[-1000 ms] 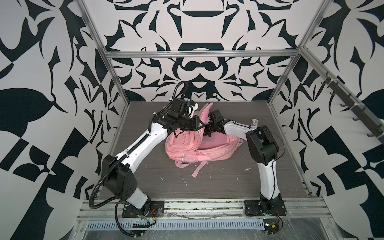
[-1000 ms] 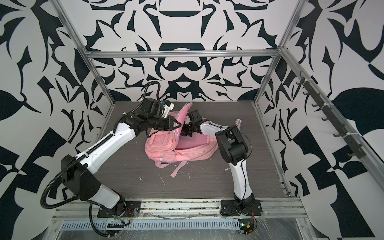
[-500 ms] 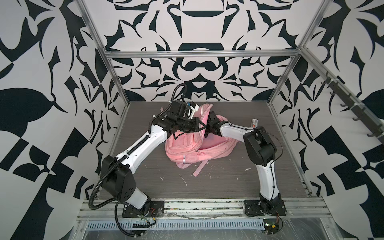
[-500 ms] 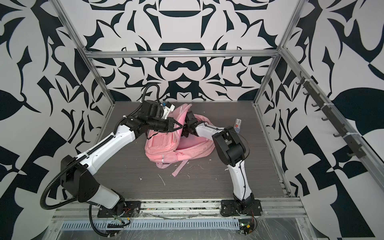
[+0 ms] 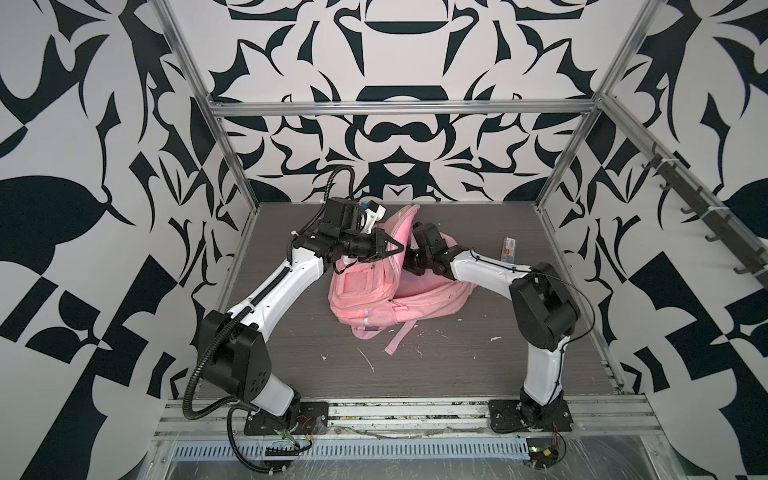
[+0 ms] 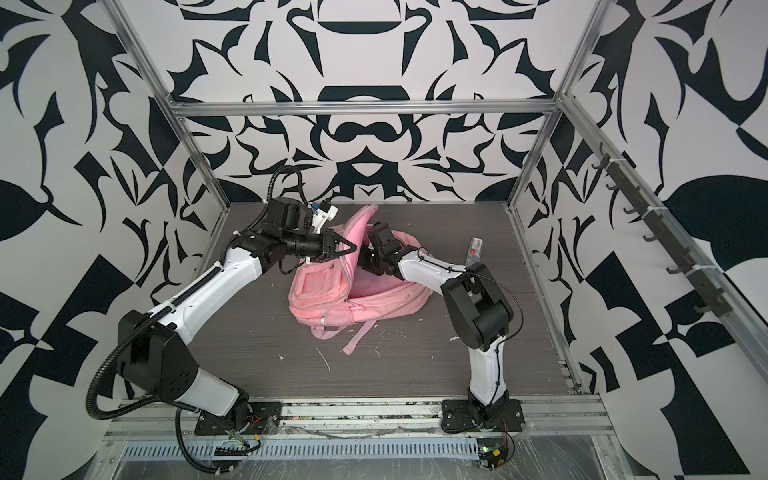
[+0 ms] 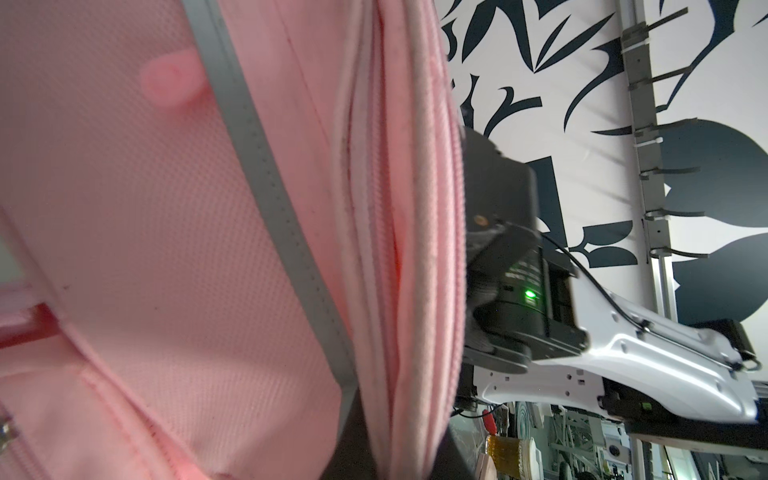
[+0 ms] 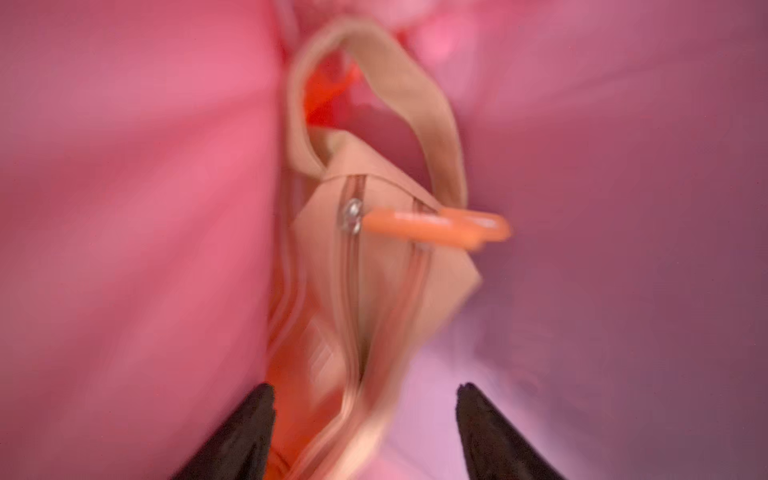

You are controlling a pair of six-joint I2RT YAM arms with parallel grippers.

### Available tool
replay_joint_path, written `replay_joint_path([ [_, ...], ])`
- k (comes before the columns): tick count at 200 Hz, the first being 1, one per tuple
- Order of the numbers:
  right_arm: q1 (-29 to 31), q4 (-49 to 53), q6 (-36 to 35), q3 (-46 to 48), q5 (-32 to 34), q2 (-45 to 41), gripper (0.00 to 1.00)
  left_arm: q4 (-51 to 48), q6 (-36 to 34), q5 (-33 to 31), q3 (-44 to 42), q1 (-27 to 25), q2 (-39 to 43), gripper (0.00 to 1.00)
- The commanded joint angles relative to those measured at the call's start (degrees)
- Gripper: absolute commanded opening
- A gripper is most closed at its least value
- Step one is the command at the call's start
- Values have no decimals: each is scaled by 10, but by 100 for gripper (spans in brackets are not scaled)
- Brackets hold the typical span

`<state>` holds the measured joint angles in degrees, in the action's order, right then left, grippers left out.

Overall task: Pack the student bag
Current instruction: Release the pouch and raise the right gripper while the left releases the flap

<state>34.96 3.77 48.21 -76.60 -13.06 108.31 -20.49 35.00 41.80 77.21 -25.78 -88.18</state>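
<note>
The pink student bag [image 5: 365, 291] [image 6: 324, 291] lies mid-table with its main opening lifted. My left gripper [image 5: 397, 248] [image 6: 351, 249] is shut on the raised rim of that opening; in the left wrist view the pink folded edge [image 7: 399, 291] runs between the clamped jaws of the left gripper [image 7: 405, 449]. My right arm [image 5: 432, 249] reaches into the opening, and its gripper is hidden there in both top views. Inside the bag, my right gripper [image 8: 365, 388] is open, with a beige zip pouch [image 8: 374, 270] with an orange pull [image 8: 436, 230] lying loose between and ahead of its fingers.
A small packet with a red label [image 5: 509, 248] lies at the back right of the table. A loose pink strap [image 5: 399, 336] trails toward the front. White scraps dot the grey tabletop [image 5: 457, 374]. Metal frame posts [image 5: 569, 137] bound the cell.
My right gripper has opened inside the bag and let go of the pouch. The left gripper keeps its hold on the raised rim, and the bag has shifted slightly.
</note>
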Motion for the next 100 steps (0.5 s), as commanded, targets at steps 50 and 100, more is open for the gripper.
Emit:
replay_joint_path([
  [50, 17, 223, -99, -42, 85, -145, 91, 27, -52, -13, -8, 26, -20, 0],
  [100, 0, 338, 1, 36, 211, -282, 90, 21, -61, -26, 2, 20, -77, 0],
])
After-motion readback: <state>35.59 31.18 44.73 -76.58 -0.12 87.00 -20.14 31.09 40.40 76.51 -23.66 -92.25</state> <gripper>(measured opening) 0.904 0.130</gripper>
